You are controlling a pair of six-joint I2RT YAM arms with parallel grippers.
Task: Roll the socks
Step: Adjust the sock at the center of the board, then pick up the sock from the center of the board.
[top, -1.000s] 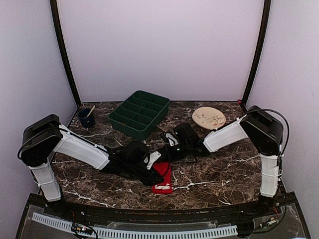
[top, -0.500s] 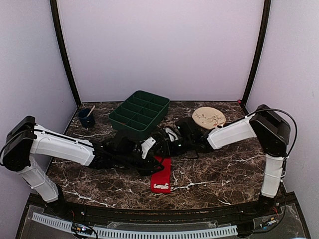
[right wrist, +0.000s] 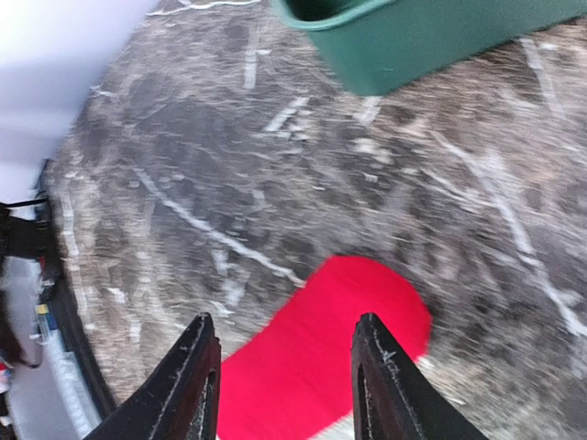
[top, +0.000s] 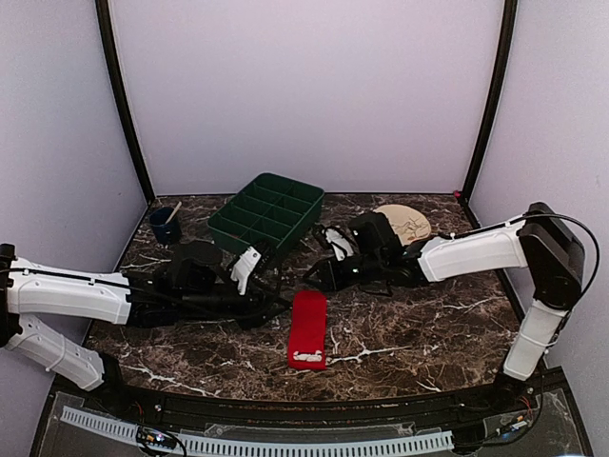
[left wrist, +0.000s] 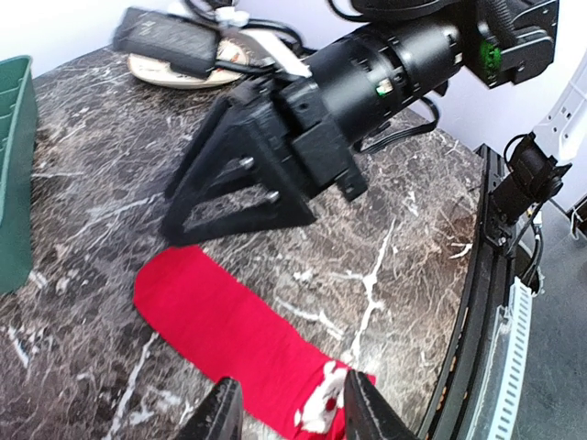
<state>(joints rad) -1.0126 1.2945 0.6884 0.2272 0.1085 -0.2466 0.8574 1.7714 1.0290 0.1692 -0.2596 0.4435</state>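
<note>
We see the socks [top: 307,328] lying flat on the marble table [top: 419,333], with the white marks at the 6 o'clock end. The left gripper [left wrist: 289,399] hovers at their 10 o'clock, jaws partly apart and gripping nothing. The right gripper [right wrist: 285,339] hangs at their 12 o'clock, jaws partly apart and also empty. The green tray [top: 266,217] sits at 11 o'clock.

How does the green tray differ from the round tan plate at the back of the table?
The green tray is dark green; the plate is pale tan with a faint pattern. The tray is rectangular, with walls dividing it into compartments; the plate is round and flat. The tray shows nearly whole from above, while the right arm covers part of the plate. Both rest on the marble table, toward its far side.
</note>
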